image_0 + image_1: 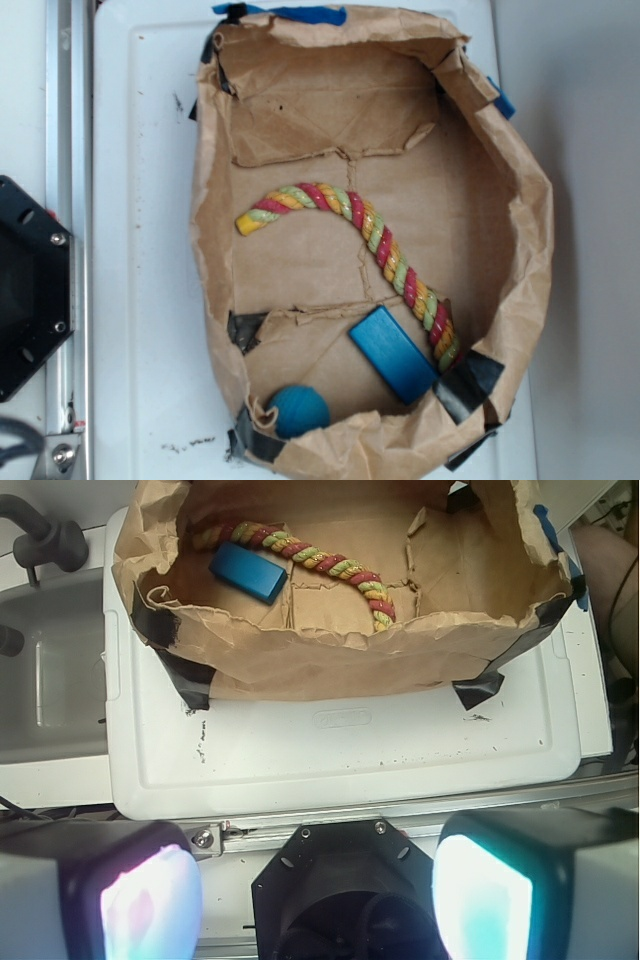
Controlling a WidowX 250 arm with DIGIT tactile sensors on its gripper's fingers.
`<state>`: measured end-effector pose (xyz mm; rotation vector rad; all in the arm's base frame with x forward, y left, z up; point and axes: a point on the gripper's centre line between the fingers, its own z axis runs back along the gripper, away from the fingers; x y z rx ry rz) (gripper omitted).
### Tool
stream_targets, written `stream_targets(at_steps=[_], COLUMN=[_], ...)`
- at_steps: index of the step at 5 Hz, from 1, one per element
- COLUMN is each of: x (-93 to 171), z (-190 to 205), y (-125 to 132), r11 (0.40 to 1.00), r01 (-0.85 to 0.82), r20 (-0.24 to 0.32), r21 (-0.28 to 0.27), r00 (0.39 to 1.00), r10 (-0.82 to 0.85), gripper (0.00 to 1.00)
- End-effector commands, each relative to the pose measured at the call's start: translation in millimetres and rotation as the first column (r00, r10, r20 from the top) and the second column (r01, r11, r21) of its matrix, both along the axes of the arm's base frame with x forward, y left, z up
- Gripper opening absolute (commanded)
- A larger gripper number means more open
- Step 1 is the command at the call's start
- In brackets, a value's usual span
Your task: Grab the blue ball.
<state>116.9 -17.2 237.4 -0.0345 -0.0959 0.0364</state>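
My gripper [320,895] is spread wide, holding nothing, outside the paper bag [525,230]; blue ball [299,411] sits against the bag's wall.

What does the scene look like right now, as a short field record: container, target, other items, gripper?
container: crumpled brown paper bag tray with black tape at its corners, on a white plastic lid
target: small teal-blue ball, in the tray's corner beside a taped edge; hidden in the wrist view
other items: flat blue rectangular block; red, yellow and green twisted rope toy, one end touching the block
gripper: gripper open, fingers apart, outside the tray, holding nothing
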Motion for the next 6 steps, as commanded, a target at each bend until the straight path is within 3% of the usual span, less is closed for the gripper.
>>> stream_targets(at_steps=[1, 3, 4, 5, 6], x=[0.0, 72.1, 98.4, 101.2, 83.0], z=[0.0, -15.9, -26.6, -30.7, -25.4], y=[0.0, 20.9, 29.9, 20.7, 6.6], r11=[1.0, 0.997, 0.977, 0.903, 0.794], r01=[0.0, -0.081, -0.214, -0.411, -0.539], r20=[0.0, -0.037, -0.008, -0.064, -0.219], r21=[0.0, 0.004, 0.003, -0.125, -0.281], r00=[1.0, 0.996, 0.977, 0.911, 0.842], r10=[0.0, 0.081, 0.214, 0.407, 0.493], gripper=[1.0, 1.0, 1.0, 1.0, 1.0])
